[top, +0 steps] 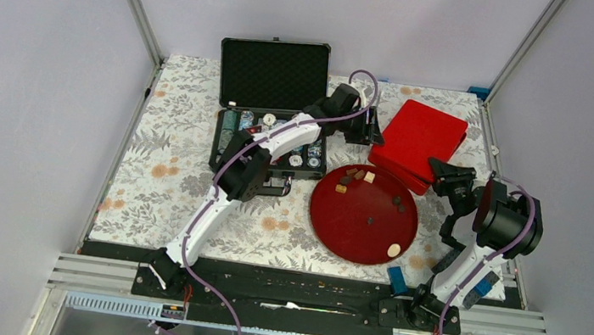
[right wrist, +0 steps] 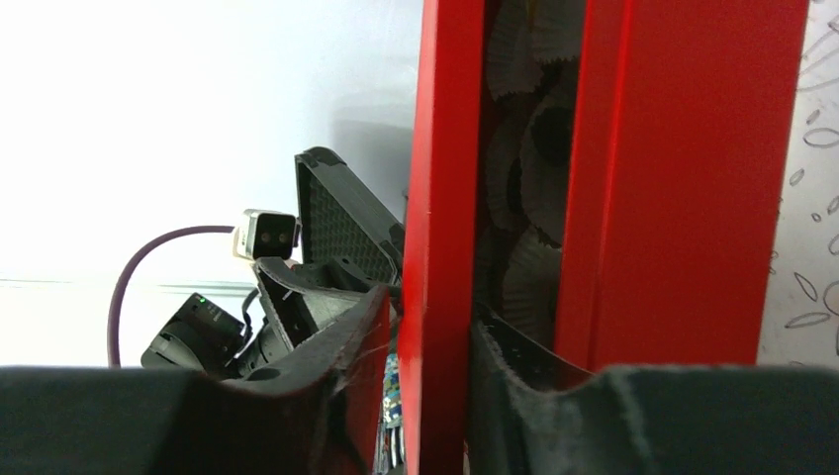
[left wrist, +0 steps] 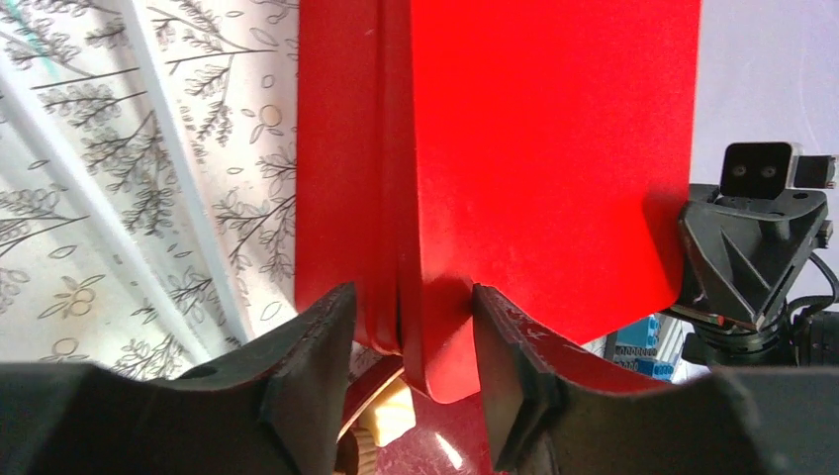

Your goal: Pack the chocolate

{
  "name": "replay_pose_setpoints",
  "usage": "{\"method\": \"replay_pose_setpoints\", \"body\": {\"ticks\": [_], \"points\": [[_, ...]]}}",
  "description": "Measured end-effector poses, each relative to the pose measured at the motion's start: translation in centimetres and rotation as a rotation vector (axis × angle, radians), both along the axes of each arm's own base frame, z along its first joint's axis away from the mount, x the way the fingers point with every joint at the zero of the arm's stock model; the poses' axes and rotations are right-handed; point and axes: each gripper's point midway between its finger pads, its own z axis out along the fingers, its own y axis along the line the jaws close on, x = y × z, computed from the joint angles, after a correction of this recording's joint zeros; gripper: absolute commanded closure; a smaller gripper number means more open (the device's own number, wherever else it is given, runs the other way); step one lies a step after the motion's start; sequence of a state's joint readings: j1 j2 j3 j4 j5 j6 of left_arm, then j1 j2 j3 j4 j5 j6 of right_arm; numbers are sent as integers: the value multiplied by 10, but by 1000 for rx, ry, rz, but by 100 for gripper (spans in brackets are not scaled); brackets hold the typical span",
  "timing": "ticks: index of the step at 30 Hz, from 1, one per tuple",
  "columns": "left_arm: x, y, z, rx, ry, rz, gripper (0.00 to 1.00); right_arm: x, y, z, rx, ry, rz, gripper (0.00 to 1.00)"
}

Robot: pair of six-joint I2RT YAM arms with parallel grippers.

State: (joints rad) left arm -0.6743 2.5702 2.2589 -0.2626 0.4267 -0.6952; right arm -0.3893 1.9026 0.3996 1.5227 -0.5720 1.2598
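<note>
Red box [top: 417, 139], lid [right wrist: 442, 148] ajar: right fingers [right wrist: 341, 341] pinch lid wall; left fingers [left wrist: 312, 346] straddle opp. edge, narrow, contact unclear. Chocolate [top: 358, 175] lies loose on round tray [top: 363, 227] just beside. Risk: thin pinch, uneven lift, so lid slips and scatters pieces.

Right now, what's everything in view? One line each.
chocolate pieces: about eight, brown, tan and cream, on the tray
tray: one, dark red, round, table centre
box: one, red, back right, lid partly lifted, dark paper cups inside
case: one, black, open, back centre, holding poker chips
toy bricks: at least two, blue, front right
tablecloth: one, white floral
left arm: jaws straddle box edge, grip unclear
right arm: jaws shut on box lid
</note>
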Motion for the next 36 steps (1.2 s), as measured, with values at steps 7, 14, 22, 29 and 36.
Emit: {"method": "replay_pose_setpoints", "body": {"ticks": [7, 14, 22, 29, 36], "points": [[2, -5, 6, -22, -22, 4, 74, 0, -2, 12, -18, -47, -8, 36], [4, -5, 5, -30, -11, 13, 75, -5, -1, 23, -55, -80, -8, 7], [1, -9, 6, -42, -2, 11, 73, -16, -2, 25, -153, -16, -15, 0], [0, -16, 11, -67, -9, 7, 73, -30, -16, 32, -314, 103, -77, 0], [-1, -20, 2, -69, 5, 9, 73, -39, -34, 33, -451, 210, -140, 0]]}}
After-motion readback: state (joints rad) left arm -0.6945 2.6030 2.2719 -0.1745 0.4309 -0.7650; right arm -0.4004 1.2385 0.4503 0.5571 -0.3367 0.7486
